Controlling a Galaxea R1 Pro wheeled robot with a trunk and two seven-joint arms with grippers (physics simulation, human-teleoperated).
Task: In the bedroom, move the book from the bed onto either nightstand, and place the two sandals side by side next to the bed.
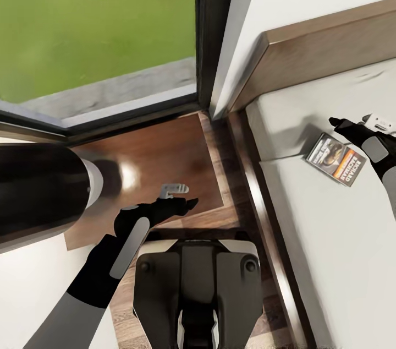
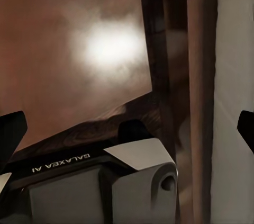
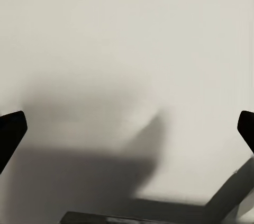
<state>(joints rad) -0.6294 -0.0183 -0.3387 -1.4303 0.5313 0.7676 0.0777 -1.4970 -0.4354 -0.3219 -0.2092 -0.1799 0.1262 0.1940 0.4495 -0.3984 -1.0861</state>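
Book within reach of our right arm, lying flat on the bed.

We see the book on the mattress of the bed, just beside our right gripper, its long axis slanting toward the headboard. That gripper's fingers stand wide apart, holding nothing. Our left gripper, also spread and empty, hovers over the nightstand, well apart from the book.

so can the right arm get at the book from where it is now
Probably yes. The right claw hangs open just beside the book, which lies flat on the bed mattress with nothing between them. The thin book lying flat may be awkward to pinch, though.
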